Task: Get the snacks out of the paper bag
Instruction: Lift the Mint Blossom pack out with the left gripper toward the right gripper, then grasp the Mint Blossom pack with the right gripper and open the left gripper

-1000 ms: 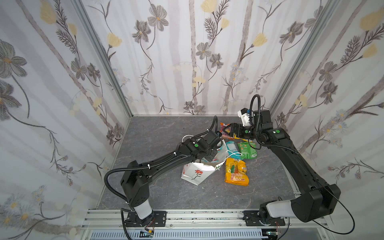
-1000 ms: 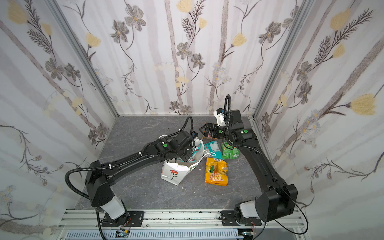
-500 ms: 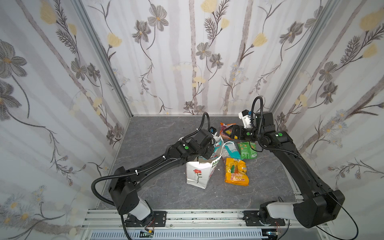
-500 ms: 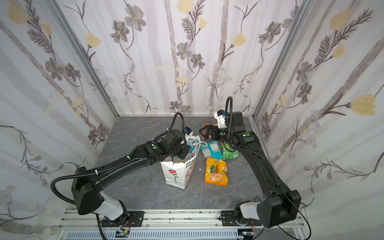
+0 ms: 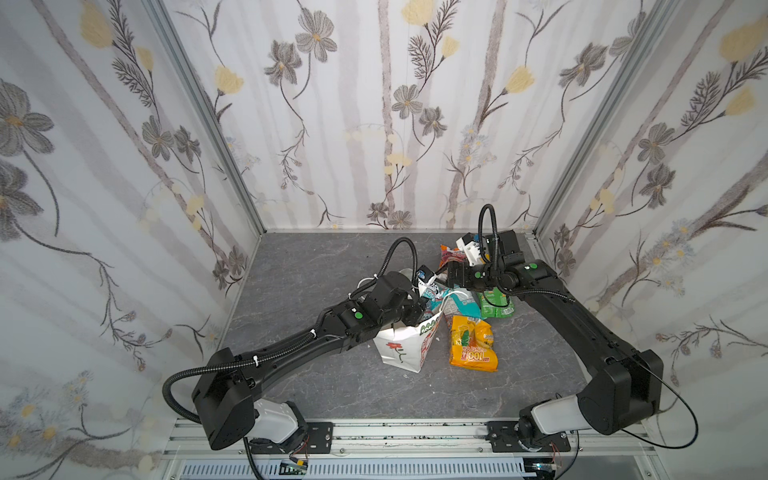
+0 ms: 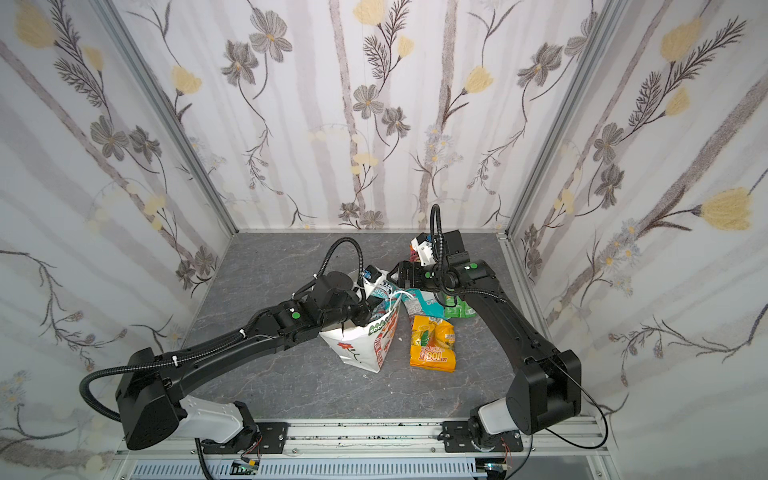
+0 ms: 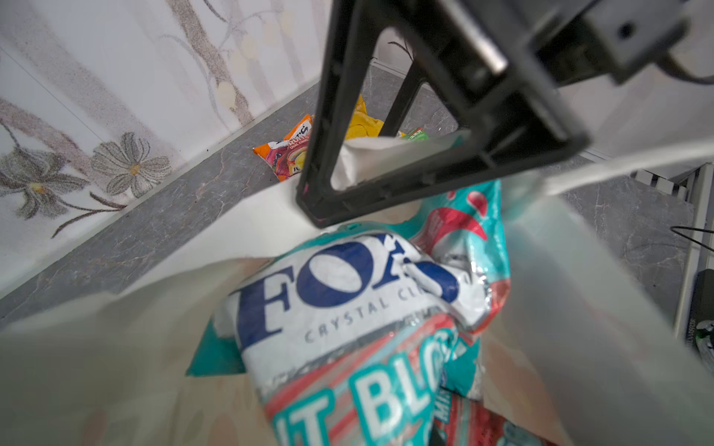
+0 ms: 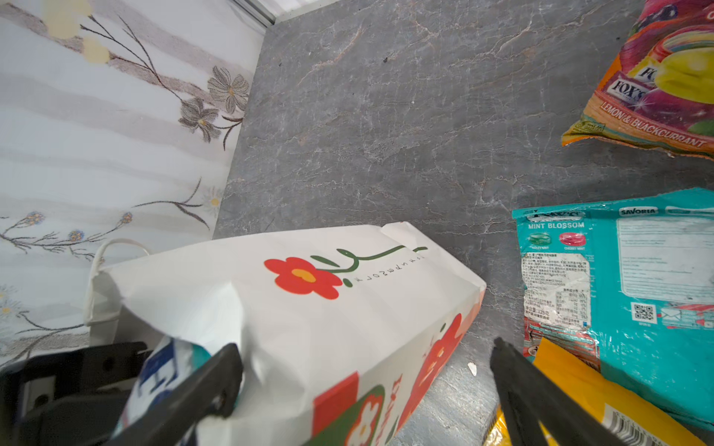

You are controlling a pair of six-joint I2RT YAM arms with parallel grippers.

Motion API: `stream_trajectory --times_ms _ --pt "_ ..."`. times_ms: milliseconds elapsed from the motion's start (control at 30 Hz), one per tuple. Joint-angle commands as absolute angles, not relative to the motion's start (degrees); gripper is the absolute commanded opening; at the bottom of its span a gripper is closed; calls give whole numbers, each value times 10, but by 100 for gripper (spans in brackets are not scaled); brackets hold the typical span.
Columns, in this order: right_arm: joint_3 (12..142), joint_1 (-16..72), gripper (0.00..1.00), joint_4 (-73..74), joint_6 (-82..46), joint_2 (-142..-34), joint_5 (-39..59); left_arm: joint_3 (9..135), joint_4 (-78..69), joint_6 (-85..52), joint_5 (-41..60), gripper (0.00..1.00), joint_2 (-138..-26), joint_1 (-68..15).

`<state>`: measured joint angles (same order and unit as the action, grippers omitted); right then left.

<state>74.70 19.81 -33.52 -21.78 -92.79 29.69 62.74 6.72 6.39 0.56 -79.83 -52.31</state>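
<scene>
Tabletop of grey stone pattern carries everything, and the paper bag is the biggest thing on it: it stands near the middle, leaning, red flower to the front, mouth up toward the back. Just to its right lie the snacks already out: the orange packet marked "100" by the bag's foot, the teal packet and the green packet behind it, the orange-pink packet farthest back, and a yellow packet glimpsed in the left wrist view. The light teal packet with red sits inside the bag, its top showing at the mouth

Our left gripper is at that mouth, jaws drawn narrow and, as far as we can judge, pinched on the packet rather than on the bag's rim. Our right gripper hangs just above the bag's side, jaws spread wide, nothing between them

To do this well we keep the left gripper closed only on the packet, clear of paper and cord handle. We draw it out along the bag's lean, slowly, since the light bag may tip
</scene>
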Motion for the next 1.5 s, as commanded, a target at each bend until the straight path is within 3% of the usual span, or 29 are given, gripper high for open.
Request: stream_trajectory --times_ms 0,500,1033,1200,1467 --pt "757 196 99 -330 -213 -941 267 624 6 108 29 0 -786 -525" --pt "801 195 99 -351 -213 -952 244 605 -26 167 -56 0 -733 -541" --pt "865 188 99 -343 -242 -873 231 646 -78 90 -108 0 -737 -540" --pt "852 185 99 -268 -268 -806 253 690 -34 58 -99 0 -739 -537" --pt "743 190 99 -22 -349 -713 405 852 134 -11 -34 0 -780 -518"
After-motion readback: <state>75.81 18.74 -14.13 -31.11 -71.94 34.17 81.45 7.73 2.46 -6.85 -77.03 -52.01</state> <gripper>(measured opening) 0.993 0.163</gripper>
